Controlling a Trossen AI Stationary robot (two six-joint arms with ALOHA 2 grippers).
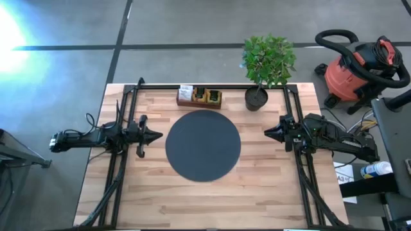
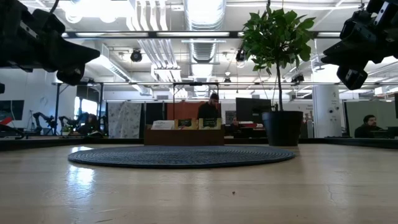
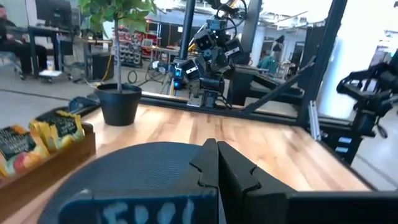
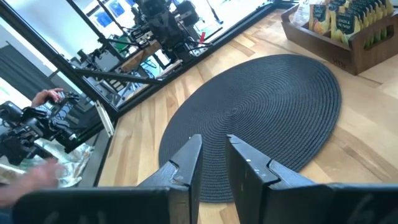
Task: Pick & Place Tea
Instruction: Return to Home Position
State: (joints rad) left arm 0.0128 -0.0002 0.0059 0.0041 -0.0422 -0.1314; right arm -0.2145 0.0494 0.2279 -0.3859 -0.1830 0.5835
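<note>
Tea [image 1: 207, 95] standing upright in the box [image 1: 199, 104] at the desk's [image 1: 257, 192] far edge, beyond the mat [image 1: 203, 145]. Flanking the mat, pointing inward: left gripper [image 1: 154, 136], jaws pressed together; right gripper [image 1: 268, 133], jaws narrowly apart. Box off to one side of both, slightly nearer the left; probably no pick remaining.

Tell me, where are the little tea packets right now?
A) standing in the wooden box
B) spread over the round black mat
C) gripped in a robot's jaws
A: the tea sachets stand in the wooden box, and none lie on the black mat.
</note>
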